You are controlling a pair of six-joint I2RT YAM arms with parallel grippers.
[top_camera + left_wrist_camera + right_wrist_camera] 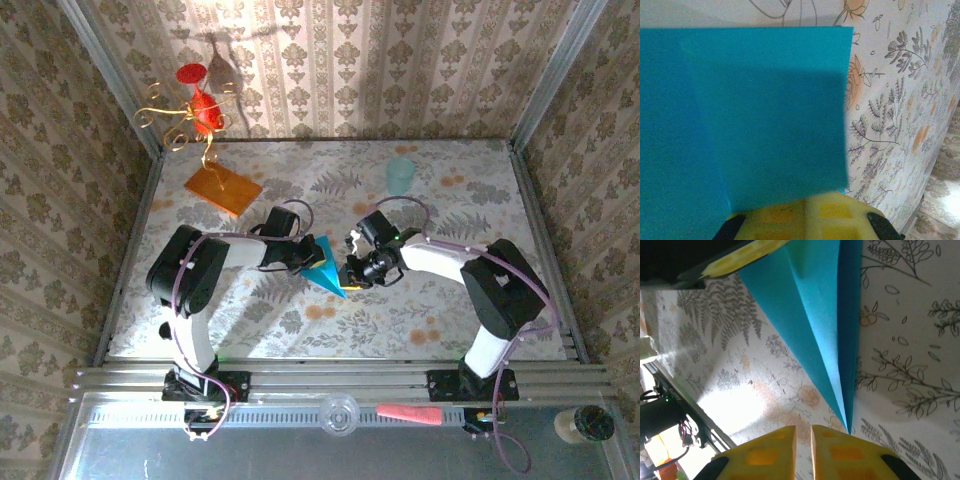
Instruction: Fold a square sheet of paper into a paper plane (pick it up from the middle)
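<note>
The paper plane [325,268], a teal-blue pointed dart, lies mid-table between the two arms with its nose toward the near edge. My left gripper [305,256] is shut on its wide rear part; in the left wrist view the paper [750,115] covers most of the frame above the closed yellow fingers [840,215]. My right gripper [350,268] sits just right of the nose. In the right wrist view its fingertips [803,432] stand almost together with a thin slit and nothing between them. The plane's tip [844,415] ends beside the right finger [850,450].
An orange slab [222,190] lies at the back left below a red and gold wire ornament [200,110]. A pale mint cup [400,176] stands at the back right. Patterned walls enclose the floral table [480,330]. A red object [408,413] lies on the front rail.
</note>
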